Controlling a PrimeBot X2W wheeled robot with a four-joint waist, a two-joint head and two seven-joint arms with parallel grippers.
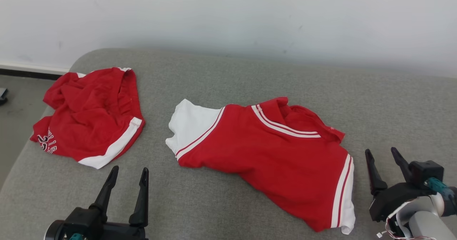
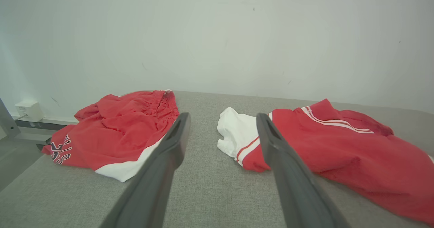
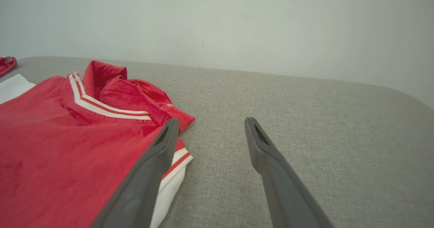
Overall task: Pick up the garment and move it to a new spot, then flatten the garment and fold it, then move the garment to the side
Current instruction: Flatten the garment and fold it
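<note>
The left gripper (image 1: 129, 168) has its two dark fingers spread wide and holds nothing, well above the grey padded surface (image 1: 228, 79) and pointing at the gap between the red shorts (image 1: 93, 115) and the red and white shirt (image 1: 271, 150). The right gripper (image 1: 380, 150) is likewise spread and empty, just beside the shirt's striped right edge. The shirt lies rumpled mid-surface, its white sleeve toward the shorts, which lie apart near the left edge.
</note>
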